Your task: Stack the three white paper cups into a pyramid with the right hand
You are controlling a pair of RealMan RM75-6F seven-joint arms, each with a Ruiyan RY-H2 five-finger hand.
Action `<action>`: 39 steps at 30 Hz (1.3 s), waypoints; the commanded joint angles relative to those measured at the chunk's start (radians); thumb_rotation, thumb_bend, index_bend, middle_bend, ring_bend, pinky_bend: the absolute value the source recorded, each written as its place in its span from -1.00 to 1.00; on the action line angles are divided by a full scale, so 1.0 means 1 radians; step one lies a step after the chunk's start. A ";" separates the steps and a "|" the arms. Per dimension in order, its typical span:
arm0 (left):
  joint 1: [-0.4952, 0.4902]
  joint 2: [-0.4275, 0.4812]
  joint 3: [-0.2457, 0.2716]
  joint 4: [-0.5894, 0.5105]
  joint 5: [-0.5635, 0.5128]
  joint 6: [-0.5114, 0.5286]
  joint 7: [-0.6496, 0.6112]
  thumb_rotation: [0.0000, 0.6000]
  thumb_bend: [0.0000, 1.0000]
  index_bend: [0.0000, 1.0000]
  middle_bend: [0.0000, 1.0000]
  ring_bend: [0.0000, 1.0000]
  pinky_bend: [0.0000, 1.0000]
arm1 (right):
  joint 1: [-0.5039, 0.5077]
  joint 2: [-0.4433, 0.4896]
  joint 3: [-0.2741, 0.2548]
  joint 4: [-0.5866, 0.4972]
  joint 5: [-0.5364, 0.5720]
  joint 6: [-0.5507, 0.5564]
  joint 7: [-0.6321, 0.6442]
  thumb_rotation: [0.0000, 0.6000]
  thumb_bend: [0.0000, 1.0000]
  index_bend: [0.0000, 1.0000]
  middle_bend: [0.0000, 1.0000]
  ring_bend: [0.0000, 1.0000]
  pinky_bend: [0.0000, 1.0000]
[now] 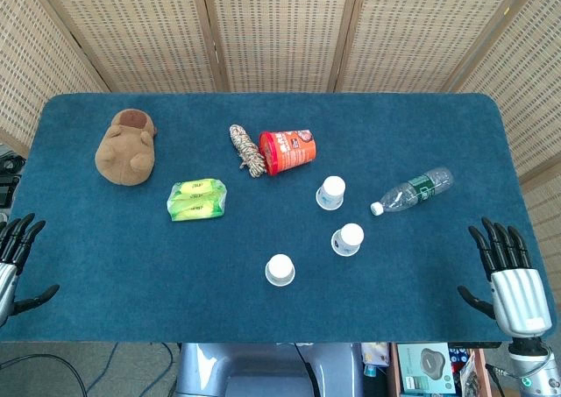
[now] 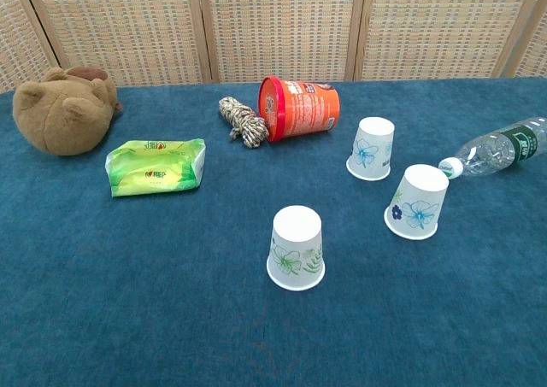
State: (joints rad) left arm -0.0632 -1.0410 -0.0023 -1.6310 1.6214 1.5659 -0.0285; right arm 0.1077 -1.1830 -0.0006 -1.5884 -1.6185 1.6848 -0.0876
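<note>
Three white paper cups stand upside down and apart on the blue table. The nearest cup (image 1: pixel 280 270) (image 2: pixel 297 249) has a green flower print. To its right stands a second cup (image 1: pixel 348 239) (image 2: pixel 417 202) with blue flowers, and a third cup (image 1: pixel 330 192) (image 2: pixel 372 149) stands further back. My right hand (image 1: pixel 507 270) hovers at the table's front right corner, fingers spread, holding nothing. At the front left edge, my left hand (image 1: pixel 16 261) is likewise open and empty. Neither hand shows in the chest view.
A red tub (image 1: pixel 287 151) (image 2: pixel 301 108) lies on its side behind the cups, a rope bundle (image 1: pixel 247 149) (image 2: pixel 241 120) beside it. A plastic bottle (image 1: pixel 412 191) (image 2: pixel 500 149) lies right of the cups. A green packet (image 1: pixel 197 199) (image 2: pixel 155 167) and brown plush toy (image 1: pixel 128 147) (image 2: pixel 62 110) sit left.
</note>
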 commanded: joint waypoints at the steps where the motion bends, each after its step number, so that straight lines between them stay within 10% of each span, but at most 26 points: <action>1: 0.001 0.002 0.001 -0.001 0.001 0.001 -0.002 1.00 -0.64 -1.00 -1.00 -1.00 -1.00 | -0.002 0.006 -0.001 -0.007 -0.007 -0.006 0.002 1.00 -1.00 -1.00 -1.00 -1.00 -1.00; 10: -0.001 0.003 0.000 -0.002 -0.008 -0.009 -0.008 1.00 -0.64 -1.00 -1.00 -1.00 -1.00 | 0.033 0.017 -0.001 -0.013 -0.056 -0.063 0.041 1.00 -1.00 -1.00 -0.95 -1.00 -1.00; 23: 0.000 -0.004 -0.012 -0.008 -0.035 -0.010 0.011 1.00 -0.64 -1.00 -1.00 -1.00 -1.00 | 0.371 0.082 0.099 -0.094 0.057 -0.586 0.257 1.00 -0.75 -0.79 -0.62 -0.83 -0.66; 39: -0.017 -0.003 -0.035 -0.005 -0.095 -0.056 0.009 1.00 -0.64 -1.00 -1.00 -1.00 -1.00 | 0.549 -0.140 0.168 0.015 0.349 -0.822 -0.049 1.00 -0.50 -0.59 -0.39 -0.56 -0.33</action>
State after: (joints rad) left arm -0.0801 -1.0452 -0.0368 -1.6357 1.5270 1.5114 -0.0175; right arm 0.6374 -1.3000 0.1636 -1.5905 -1.2878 0.8819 -0.1086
